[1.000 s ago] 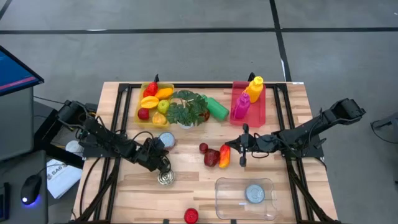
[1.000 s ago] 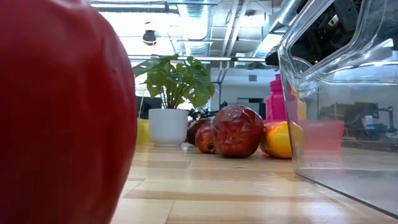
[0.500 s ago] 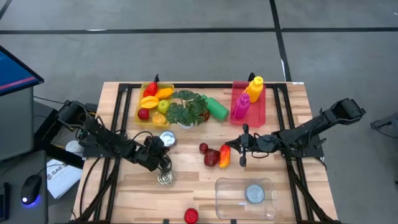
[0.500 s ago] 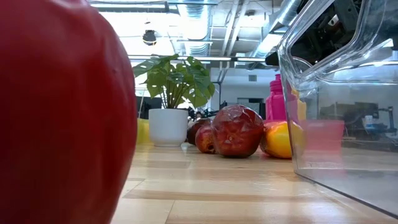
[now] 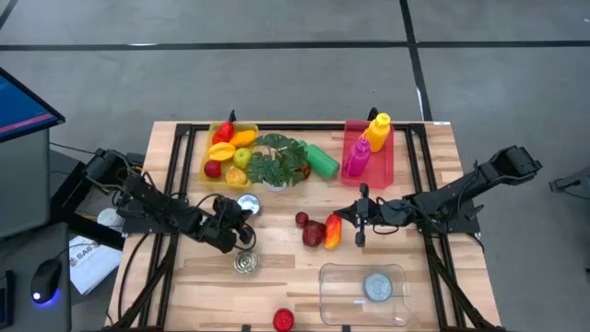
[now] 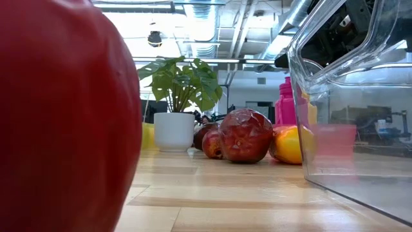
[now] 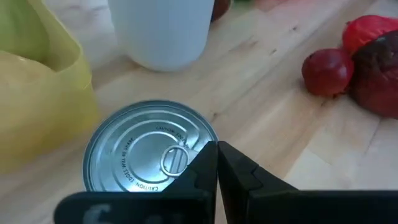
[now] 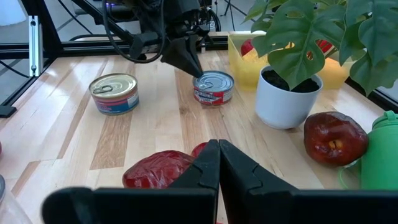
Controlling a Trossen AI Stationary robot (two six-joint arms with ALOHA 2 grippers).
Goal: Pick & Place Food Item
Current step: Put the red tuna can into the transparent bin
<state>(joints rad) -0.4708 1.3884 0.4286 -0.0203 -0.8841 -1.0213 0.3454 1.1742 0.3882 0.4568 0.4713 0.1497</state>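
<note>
On the left side of the table [image 5: 184, 277], my left hand [image 5: 241, 221] hangs just above a silver can [image 7: 149, 152] with a ring pull. Its fingers are pressed together and hold nothing. That can sits just beside the white pot [image 7: 160, 31] of the green plant [image 5: 277, 159] and next to the yellow tray [image 5: 210, 152] of fruit. A second can [image 5: 244, 264] stands a bit nearer the front edge.

My right hand [image 5: 360, 217] waits near the middle of the table, fingers pressed together too, and empty. Just beside it lie the food things: a big dark red fruit [image 5: 313, 234], a small red one [image 5: 301, 219], and a red and yellow piece [image 5: 333, 231]. A clear box [image 5: 362, 293] with a can inside sits near the front. A red apple [image 5: 283, 319] rests at the front edge.
</note>
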